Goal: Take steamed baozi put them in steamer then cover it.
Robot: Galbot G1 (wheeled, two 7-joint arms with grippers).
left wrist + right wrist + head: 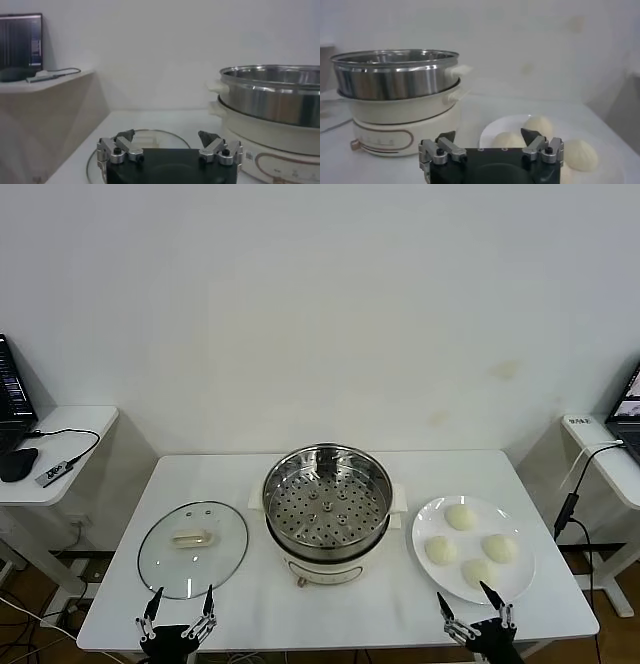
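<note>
Head view: opening step, nothing moved yet. Steamer (327, 506) at centre, empty; four baozi (478, 574) on plate (430, 519) at lower right; cover (193, 548) flat on table (330, 609) at lower left. Left pincer (180, 608) and right pincer (478, 610) at bottom edge, both spread, empty.

Left wrist view: left pincer (167, 142) spread over the cover (145, 135).

Right wrist view: right pincer (490, 141) spread before the baozi (540, 126); the next move probably calls for descending on one.

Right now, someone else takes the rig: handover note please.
Left gripper: open, empty, at the table's near edge by the cover.
Right gripper: open, empty, at the near edge by the plate.
Four baozi sit on the plate, right of the steamer, which is empty and uncovered. The cover lies flat on its left.
Done: nothing.
Left: load all four, then cover.
</note>
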